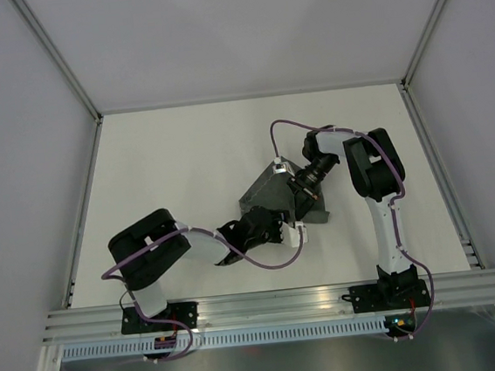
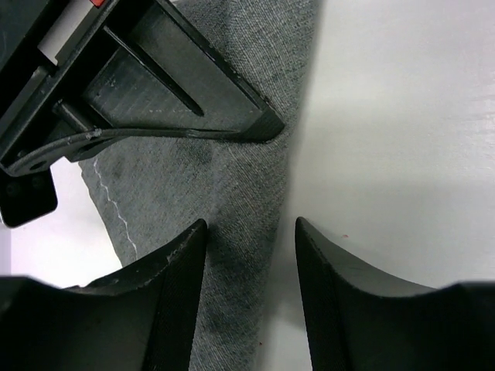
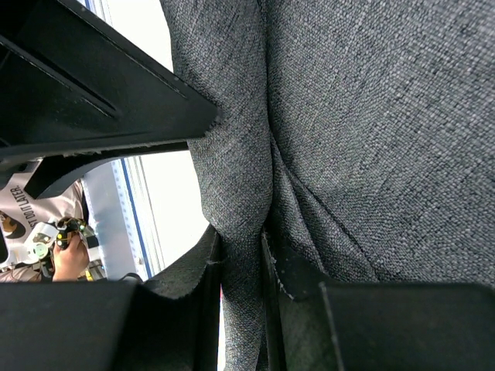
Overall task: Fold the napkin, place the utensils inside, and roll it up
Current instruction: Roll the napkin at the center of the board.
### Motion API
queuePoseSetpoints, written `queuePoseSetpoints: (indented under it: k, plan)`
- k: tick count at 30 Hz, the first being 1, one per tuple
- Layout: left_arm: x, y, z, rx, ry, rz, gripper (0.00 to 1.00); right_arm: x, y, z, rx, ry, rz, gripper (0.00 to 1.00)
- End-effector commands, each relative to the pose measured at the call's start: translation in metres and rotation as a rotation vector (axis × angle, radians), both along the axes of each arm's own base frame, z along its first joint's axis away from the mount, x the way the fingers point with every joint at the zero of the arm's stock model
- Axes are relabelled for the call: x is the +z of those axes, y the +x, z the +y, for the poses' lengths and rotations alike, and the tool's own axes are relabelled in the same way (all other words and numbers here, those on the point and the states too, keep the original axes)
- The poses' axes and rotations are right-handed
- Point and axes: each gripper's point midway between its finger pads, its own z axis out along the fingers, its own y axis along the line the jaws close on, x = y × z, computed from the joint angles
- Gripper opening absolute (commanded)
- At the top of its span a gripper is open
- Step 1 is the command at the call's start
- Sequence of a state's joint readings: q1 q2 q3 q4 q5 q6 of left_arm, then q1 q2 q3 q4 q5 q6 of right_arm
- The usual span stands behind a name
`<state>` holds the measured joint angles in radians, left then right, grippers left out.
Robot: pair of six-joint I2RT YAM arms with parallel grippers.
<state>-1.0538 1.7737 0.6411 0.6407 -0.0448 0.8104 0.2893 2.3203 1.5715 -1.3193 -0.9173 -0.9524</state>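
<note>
The napkin [image 1: 270, 196] is folded into a rough triangle around the middle of the table [image 1: 168, 176]. Right jaws are clamped on a pinch of it, left jaws half-open with its edge between them.

The napkin [image 1: 266, 192] lies near the middle of the worktop [image 1: 168, 176]. The left hand [image 1: 267, 223] is at the napkin's 7 o'clock edge. The right hand [image 1: 293, 188] is over its 3 o'clock side.
</note>
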Motion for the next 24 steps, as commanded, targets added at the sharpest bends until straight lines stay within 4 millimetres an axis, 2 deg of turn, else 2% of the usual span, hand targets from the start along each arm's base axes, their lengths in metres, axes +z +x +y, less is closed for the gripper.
queuePoseSetpoints:
  k: [1, 2, 3, 4, 6, 7, 8, 12, 15, 16, 19, 21, 24]
  plan:
    - [-0.012, -0.001, -0.003, -0.065, 0.076, 0.054, 0.54, -0.064, 0.01, -0.033, 0.124, -0.157, -0.134, 0.0]
    - [-0.02, -0.003, 0.003, -0.062, 0.112, 0.097, 0.5, -0.064, 0.01, -0.033, 0.124, -0.155, -0.134, 0.01]
    - [-0.025, -0.005, 0.002, -0.065, 0.121, 0.13, 0.49, -0.063, 0.011, -0.033, 0.12, -0.157, -0.134, 0.0]
    - [-0.027, -0.005, 0.002, -0.061, 0.146, 0.156, 0.44, -0.063, 0.011, -0.033, 0.12, -0.156, -0.132, 0.01]
    - [-0.03, -0.009, -0.001, -0.061, 0.144, 0.223, 0.4, -0.062, 0.011, -0.032, 0.118, -0.155, -0.133, 0.0]
    - [-0.027, -0.007, -0.007, -0.059, 0.138, 0.244, 0.33, -0.061, 0.011, -0.032, 0.112, -0.152, -0.131, 0.0]
    - [-0.033, -0.01, -0.003, -0.053, 0.162, 0.281, 0.3, -0.06, 0.011, -0.031, 0.113, -0.146, -0.134, 0.01]
    - [-0.036, -0.025, -0.011, -0.083, 0.164, 0.407, 0.13, -0.05, 0.013, -0.026, 0.096, -0.118, -0.147, 0.02]
    - [-0.04, -0.034, -0.01, -0.063, 0.125, 0.535, 0.08, -0.038, 0.014, -0.02, 0.068, -0.074, -0.162, 0.14]
    - [-0.043, -0.035, -0.008, -0.054, 0.121, 0.561, 0.05, -0.034, 0.013, -0.019, 0.062, -0.062, -0.161, 0.23]
    - [-0.05, -0.046, -0.006, -0.037, 0.111, 0.666, 0.04, -0.013, 0.018, -0.012, 0.031, -0.01, -0.199, 0.35]
    - [-0.052, -0.056, -0.005, -0.05, 0.097, 0.735, 0.03, -0.002, 0.022, -0.011, 0.002, 0.013, -0.211, 0.4]
    - [-0.052, -0.064, -0.003, -0.047, 0.065, 0.845, 0.02, 0.029, 0.03, -0.009, -0.06, 0.085, -0.249, 0.47]
